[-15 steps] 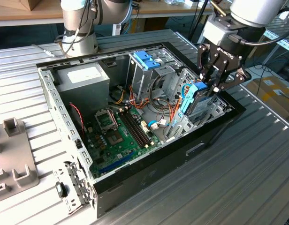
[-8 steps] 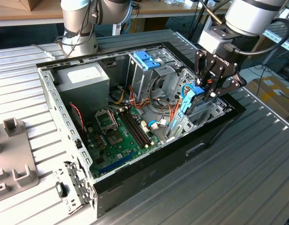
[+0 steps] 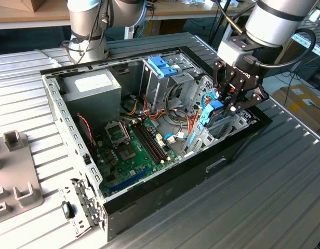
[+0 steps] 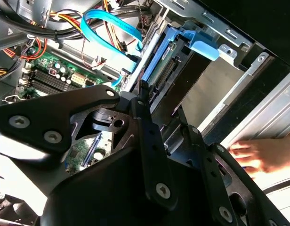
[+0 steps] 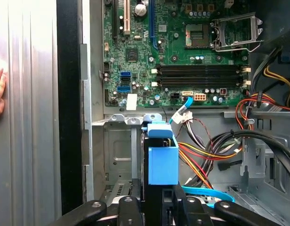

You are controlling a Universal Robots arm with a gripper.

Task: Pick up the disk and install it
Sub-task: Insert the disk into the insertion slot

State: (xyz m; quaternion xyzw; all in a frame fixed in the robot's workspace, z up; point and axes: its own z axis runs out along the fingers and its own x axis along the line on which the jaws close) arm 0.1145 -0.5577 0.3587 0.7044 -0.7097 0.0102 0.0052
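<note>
Flat rectangular hard disk in a light-blue plastic carrier [image 3: 211,113] is gripped edge-on by the black gripper [image 3: 225,98] at the front end of the open black desktop computer case [image 3: 165,197].

The claw is clenched on the disk: in the first wrist view 2 black fingers [image 5: 126,207] are seen pressed to either flank of the carrier [image 5: 162,157]. The disk is held upright on its narrow edge, high up near the top rim of the case, likely so it lines up with the grey sheet-metal drive bay [image 5: 117,155] just beside it. Whether it is seated cannot be told. A flat blue ribbon cable [image 4: 112,23] is draped near the carrier [image 4: 168,56]. 1 person's hand [image 4: 258,155] is rested on the ribbed metal table [image 3: 284,187] outside the case, apart from the gripper.
</note>
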